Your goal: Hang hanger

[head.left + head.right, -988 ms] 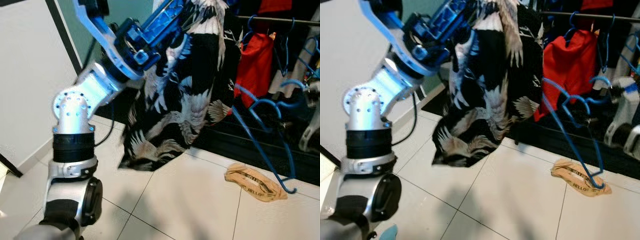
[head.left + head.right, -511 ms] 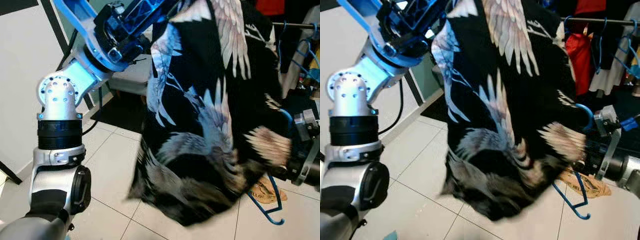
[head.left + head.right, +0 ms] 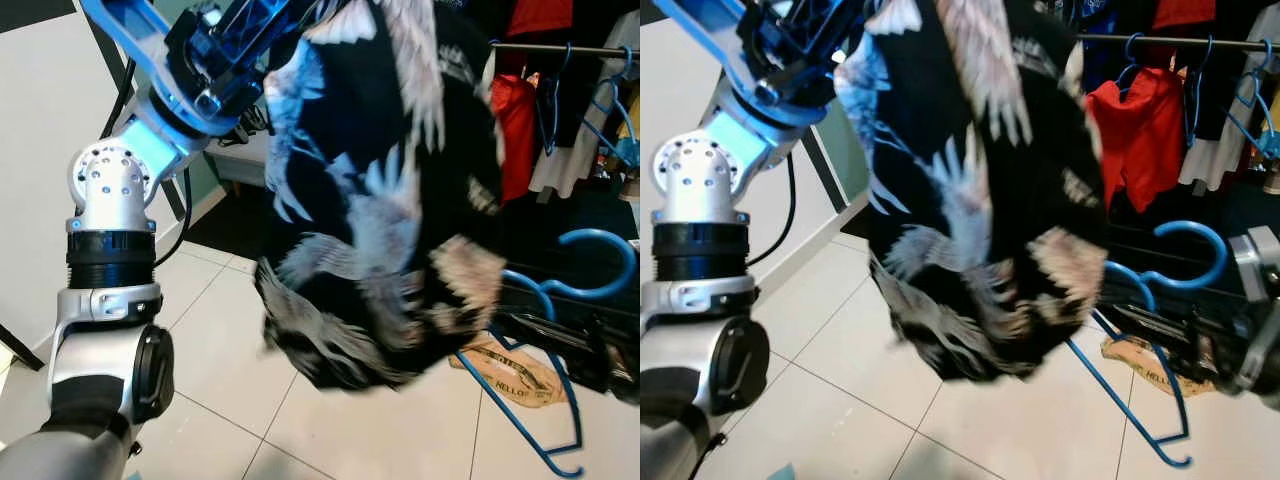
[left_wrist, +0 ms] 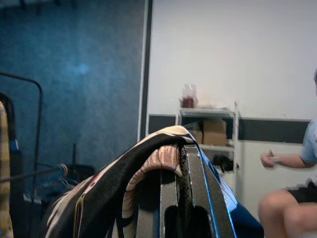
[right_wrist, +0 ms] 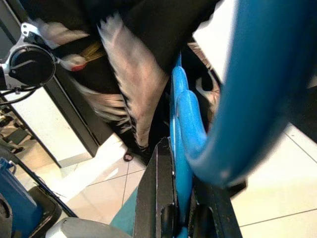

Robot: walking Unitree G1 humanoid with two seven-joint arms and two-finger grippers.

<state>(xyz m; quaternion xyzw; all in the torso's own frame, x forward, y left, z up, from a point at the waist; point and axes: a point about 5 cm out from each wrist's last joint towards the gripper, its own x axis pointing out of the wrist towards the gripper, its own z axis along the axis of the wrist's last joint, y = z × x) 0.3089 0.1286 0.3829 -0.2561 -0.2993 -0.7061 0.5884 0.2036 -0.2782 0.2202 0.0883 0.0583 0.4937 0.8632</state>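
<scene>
White tiled floor (image 3: 380, 430) before a clothes rail (image 3: 560, 48) hung with garments.

Left gripper (image 4: 181, 163) raised high at upper left, fingers clamped on a fold of the black bird-print shirt (image 3: 385, 200), which hangs blurred mid-air above the tiles. Right gripper (image 5: 181, 218) low at the right edge, fingers closed on the blue hanger (image 3: 545, 300), hook curving upward, frame dangling toward the floor just beside the shirt's lower hem. Beyond, a tan slipper (image 3: 515, 372) lying on the tiles under the hanger; a red garment (image 3: 1135, 130) and spare blue hangers on the rail. Seated person (image 4: 292, 198) visible in the left wrist view near a white shelf (image 4: 208, 129).
</scene>
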